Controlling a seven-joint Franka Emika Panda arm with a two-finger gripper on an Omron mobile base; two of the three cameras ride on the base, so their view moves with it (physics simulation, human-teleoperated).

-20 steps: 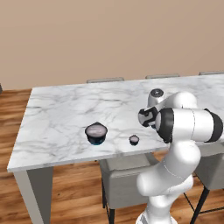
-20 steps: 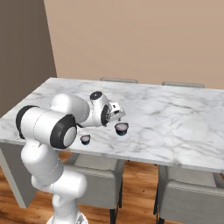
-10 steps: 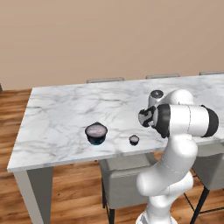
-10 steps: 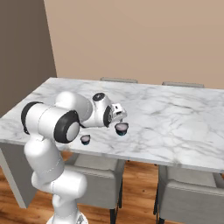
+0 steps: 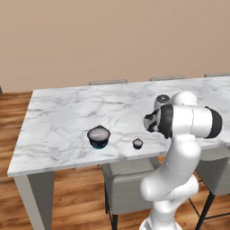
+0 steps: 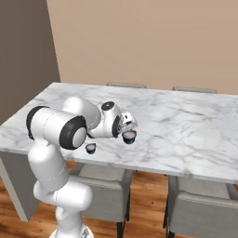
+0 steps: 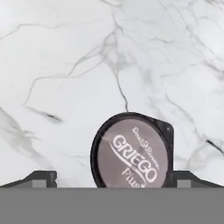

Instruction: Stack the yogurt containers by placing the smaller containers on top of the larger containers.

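Fingers (image 7: 111, 177) spread apart over medium yogurt cup (image 7: 131, 153), not touching. Large cup (image 5: 99, 136) and tiny cup (image 5: 138, 143) near worktop (image 5: 67, 121) front edge, apart.

home dining room: marble table (image 5: 67, 121), chairs (image 5: 130, 182).

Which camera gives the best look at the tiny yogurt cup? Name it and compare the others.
The left base view: the tiny cup stands unobstructed near the table's front edge, right of the wide cup. In the right base view it sits close beside the arm's elbow, though still in full view. The hand view looks down on a bigger cup's printed lid.
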